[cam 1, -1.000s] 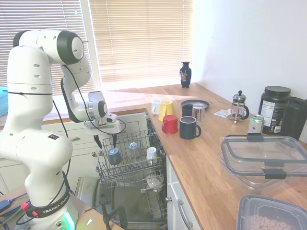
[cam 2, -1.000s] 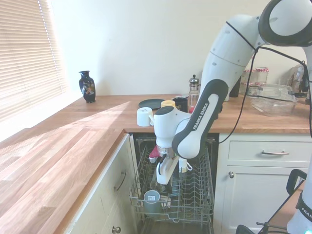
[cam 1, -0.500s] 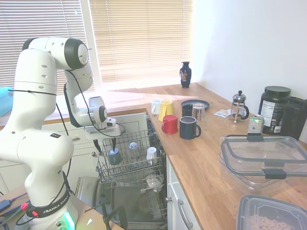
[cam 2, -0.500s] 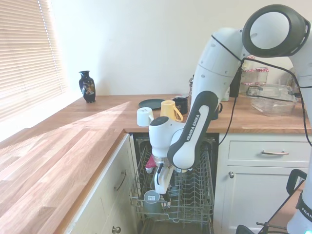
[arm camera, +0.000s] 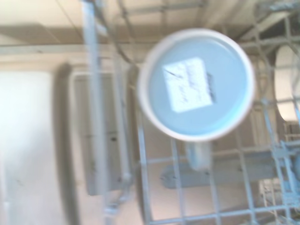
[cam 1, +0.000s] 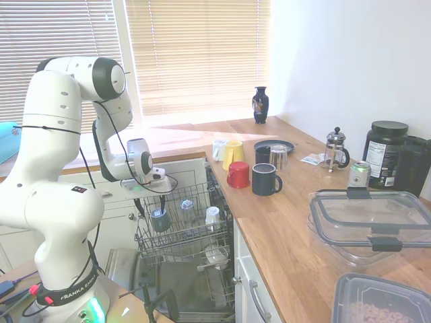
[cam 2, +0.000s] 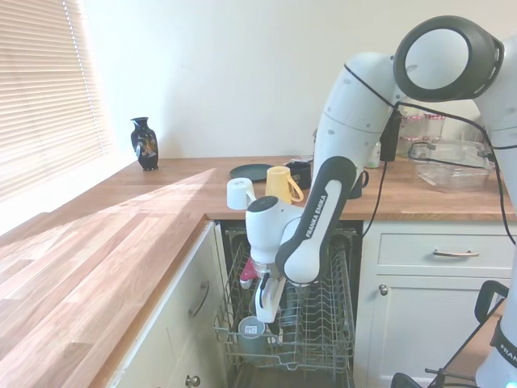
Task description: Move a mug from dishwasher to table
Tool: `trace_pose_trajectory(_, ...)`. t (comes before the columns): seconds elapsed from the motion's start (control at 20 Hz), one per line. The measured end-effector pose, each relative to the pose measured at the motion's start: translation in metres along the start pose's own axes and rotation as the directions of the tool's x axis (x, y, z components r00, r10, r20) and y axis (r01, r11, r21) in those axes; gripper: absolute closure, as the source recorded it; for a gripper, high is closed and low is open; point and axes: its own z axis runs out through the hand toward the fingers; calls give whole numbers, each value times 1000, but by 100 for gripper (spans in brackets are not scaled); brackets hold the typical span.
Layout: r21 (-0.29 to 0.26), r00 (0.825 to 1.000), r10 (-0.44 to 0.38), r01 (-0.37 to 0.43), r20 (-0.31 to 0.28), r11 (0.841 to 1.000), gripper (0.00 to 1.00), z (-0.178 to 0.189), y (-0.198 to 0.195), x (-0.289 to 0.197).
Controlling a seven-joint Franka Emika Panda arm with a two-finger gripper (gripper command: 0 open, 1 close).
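**Gripper poised over the upturned mug in the rack**

The long light-brown wooden butcher-block counter (cam 1: pixel 289 222) runs over white cabinets and already carries a red mug (cam 1: pixel 238 174), a dark navy mug (cam 1: pixel 264 180) and a yellow mug (cam 1: pixel 234 153). Beneath it the built-in dishwasher (cam 1: pixel 180 232) stands with its door down and its grey wire rack (cam 2: pixel 311 319) pulled out. The white robot arm (cam 1: pixel 60 168) bends down over the near corner of that rack.

The plain dull grey-blue ceramic mug (cam 1: pixel 159 219) stands mouth-down in that corner, base up, with a pale label on the base showing clearly in the wrist view (arm camera: pixel 196 91). The gripper (cam 2: pixel 268 314) hangs directly above it, close to the base. Its fingers are apart.

The mug looks rigid, fairly light and smooth-glazed, so likely slippery, and breakable if knocked against the tines. A sound hold would be across the side wall, or on the handle, which seems to be the blurred stub below the base in the wrist view. The mug's lower body is hidden among the wires, and the wrist view is soft throughout.
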Motion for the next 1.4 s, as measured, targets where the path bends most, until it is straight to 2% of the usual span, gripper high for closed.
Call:
trace_pose_trajectory(0.2, -4, 1000, -3, 3, 14, 1000, 0, 10, 8, 5)
trace_pose_trajectory(0.5, 13, 999, -18, 17, 42, 1000, 0, 18, 0, 1)
trace_pose_trajectory(0.75, 28, 998, -50, 49, 42, 998, 0, 28, -5, 3)
trace_pose_trajectory(1.4, 87, 993, -66, 58, 94, 995, 0, 79, 2, 26)
